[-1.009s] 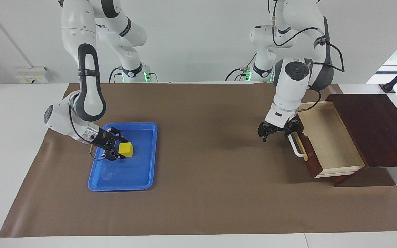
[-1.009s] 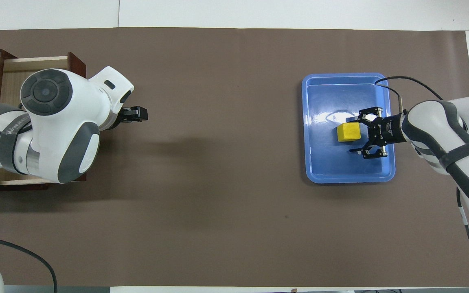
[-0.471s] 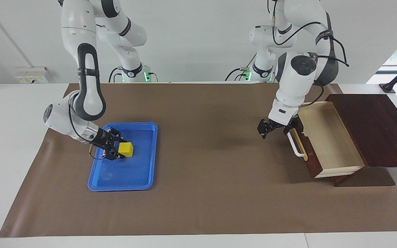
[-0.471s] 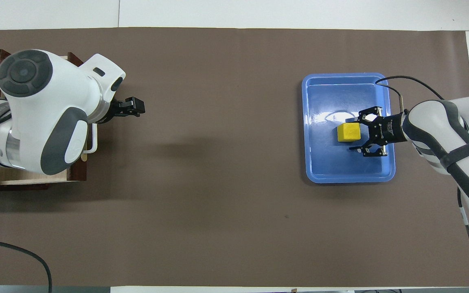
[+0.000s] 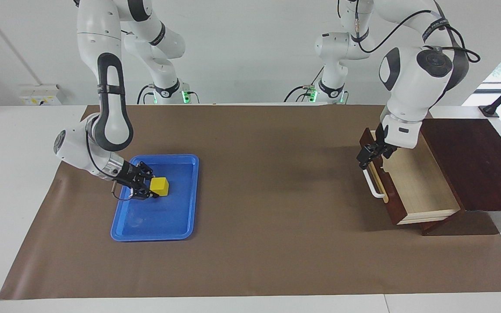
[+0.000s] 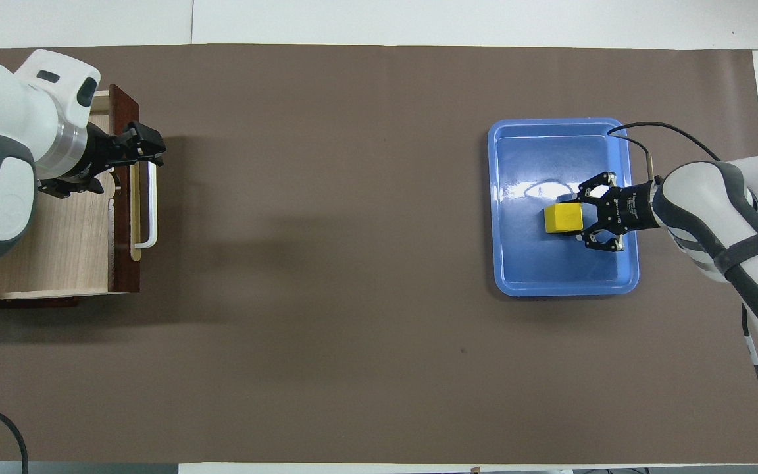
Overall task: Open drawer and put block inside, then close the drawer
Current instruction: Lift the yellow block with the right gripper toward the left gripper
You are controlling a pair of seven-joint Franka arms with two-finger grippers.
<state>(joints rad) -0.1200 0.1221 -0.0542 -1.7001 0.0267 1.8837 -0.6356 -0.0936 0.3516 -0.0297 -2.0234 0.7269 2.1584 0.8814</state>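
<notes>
right gripper [image 5: 149, 188] is down in the blue tray [image 5: 181, 226], fingers closed on the yellow block [image 5: 159, 186]; the block sits low in the tray, can't tell if it's off the tray floor. tray lies on the brown mat [image 5: 259, 243] toward the right arm's end of the table [image 5: 15, 261].

left gripper [image 5: 369, 157] is up over the drawer's front panel, near the middle of the panel, just above the top of the white bar handle [image 5: 373, 184]. it holds nothing. its fingers look spread in the overhead view [image 6: 142, 139], not touching the handle as far as i can tell.

drawer [image 5: 411, 182] is pulled out, pale wood inside showing, nothing in it. it sticks out of the dark reddish-brown cabinet [image 5: 476, 161] at the left arm's end of the table. block & drawer are well apart, w/ bare mat between.
</notes>
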